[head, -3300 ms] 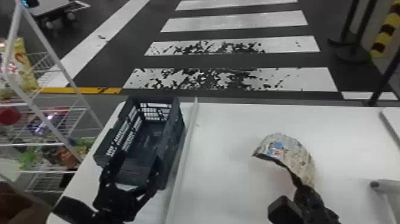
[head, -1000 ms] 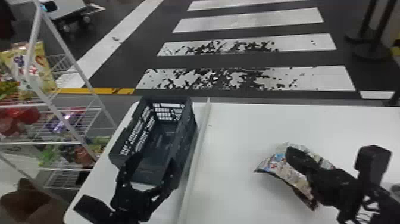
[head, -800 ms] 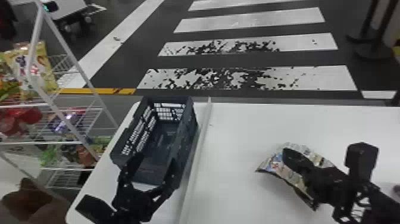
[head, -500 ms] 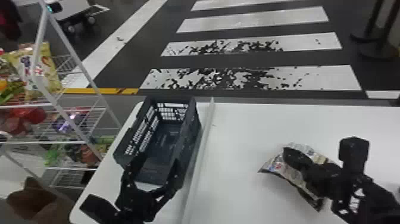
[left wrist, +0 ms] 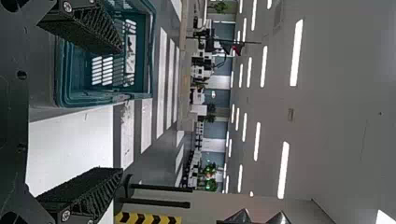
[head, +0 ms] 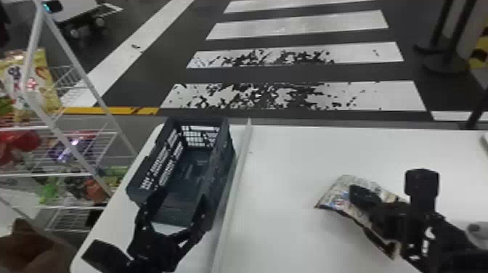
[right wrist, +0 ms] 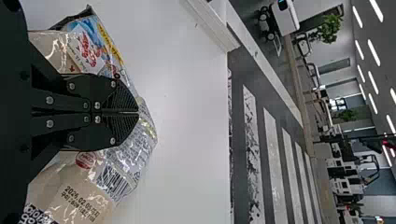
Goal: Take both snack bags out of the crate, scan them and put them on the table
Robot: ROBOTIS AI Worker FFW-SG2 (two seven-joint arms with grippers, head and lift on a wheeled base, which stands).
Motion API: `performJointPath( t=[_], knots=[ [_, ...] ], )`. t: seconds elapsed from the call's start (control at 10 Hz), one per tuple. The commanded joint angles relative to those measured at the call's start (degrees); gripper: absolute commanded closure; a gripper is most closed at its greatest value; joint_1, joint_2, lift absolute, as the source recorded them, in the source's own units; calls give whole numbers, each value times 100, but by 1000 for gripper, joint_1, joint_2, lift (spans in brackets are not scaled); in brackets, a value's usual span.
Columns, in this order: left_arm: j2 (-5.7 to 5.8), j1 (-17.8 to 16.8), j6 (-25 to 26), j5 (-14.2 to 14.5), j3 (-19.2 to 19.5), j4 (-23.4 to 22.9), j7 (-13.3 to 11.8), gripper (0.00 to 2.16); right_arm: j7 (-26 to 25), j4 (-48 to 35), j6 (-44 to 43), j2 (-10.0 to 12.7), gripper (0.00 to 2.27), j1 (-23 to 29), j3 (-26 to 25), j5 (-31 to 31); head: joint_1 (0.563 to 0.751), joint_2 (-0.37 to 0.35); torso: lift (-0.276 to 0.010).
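Jaws: right gripper (right wrist: 138, 112) closed on snack bag (right wrist: 130, 161), over table (head: 290, 163); left gripper (head: 179, 196) spread, empty, by crate (head: 223, 170) | Step: scanning, we judge | Next: we should present its barcode (right wrist: 113, 181) squarely for reading, then lower and release.

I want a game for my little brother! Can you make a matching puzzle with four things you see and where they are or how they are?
Things:
1. Crate
2. Snack bag
3. Left gripper
4. White rack

Clues:
A. Open, by the near end of something with see-through slots
B. Off past the table's left edge, with colourful packs on its shelves
C. Standing on the white table, towards the robot's left
D. Held by the right gripper

Right pairs: 1-C, 2-D, 3-A, 4-B
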Motion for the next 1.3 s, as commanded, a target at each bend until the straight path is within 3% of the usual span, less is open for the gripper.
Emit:
performJointPath(
  t=[0.0,0.4,0.5,0.7,0.9,1.0,1.2],
  knots=[
    [8,-9,-10,0,-7,0,0,103,-117,-126,130,5,2260,162,-87,41,695,225,-92],
    [26,-35,8,-9,-51,17,-9,103,-266,-1102,482,5,2260,768,-52,23,695,203,-92],
    [26,-44,8,-9,-69,17,-9,103,-266,-1462,921,5,2260,865,-35,-38,695,207,-92],
    [26,-35,-10,-9,-69,17,-9,103,-284,-1857,798,5,2260,971,-61,-276,695,218,-92],
    [26,9,-45,-9,-25,0,-17,103,-468,-1761,412,5,2260,830,-334,-548,695,217,-92],
    [26,18,-45,-9,-16,0,-17,103,-794,-1550,253,5,2260,733,-483,-530,695,207,-92],
    [17,18,-45,-9,-16,9,-17,103,-1286,-1128,253,5,2260,566,-729,-82,695,138,-92]
  ],
)
